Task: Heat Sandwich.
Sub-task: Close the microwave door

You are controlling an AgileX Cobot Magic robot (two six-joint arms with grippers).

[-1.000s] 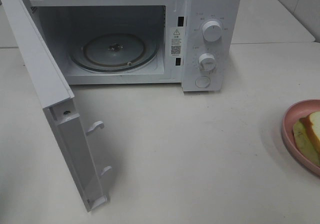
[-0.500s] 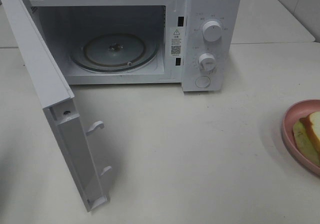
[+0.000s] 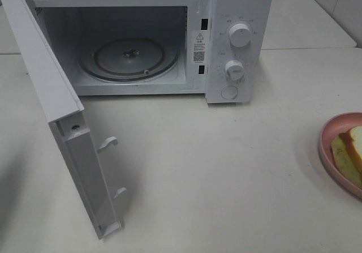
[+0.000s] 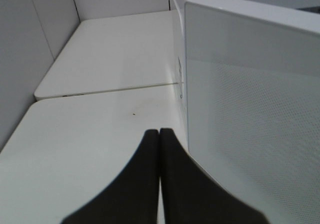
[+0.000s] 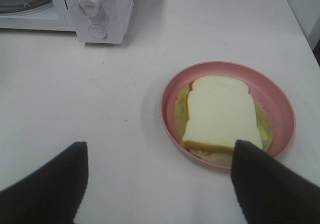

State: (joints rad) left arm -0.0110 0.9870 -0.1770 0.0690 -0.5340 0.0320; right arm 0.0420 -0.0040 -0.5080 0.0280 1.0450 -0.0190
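**A:** Where do you find the sandwich (image 5: pixel 217 115) right now?

**B:** You see it lying flat on the pink plate (image 5: pixel 280 101), white bread on top with yellow-green filling showing round its edges. In your high view the plate sits at the far right edge of the white table (image 3: pixel 226 168), cut off by the frame, well apart from the microwave (image 3: pixel 237 38).

**A:** And the microwave itself?

**B:** Your high view shows its door (image 3: pixel 54 106) swung wide on the left-hand side, the inner face with its two latch hooks turned toward the cavity. The glass turntable (image 3: pixel 129 58) lies bare inside. Two knobs and a round button sit on the control panel to the right of the opening.

**A:** What are your grippers doing?

**B:** Your right gripper (image 5: pixel 159 184) hangs above the table with its fingers spread wide; one fingertip (image 5: pixel 265 179) overlaps the near rim of the plate in the wrist view, the other is off to the side over bare table. It grasps nothing. Your left gripper (image 4: pixel 159 139) has its two fingers pressed together with nothing between them, just beside the outer, dotted face of the door. Neither arm shows in your high view
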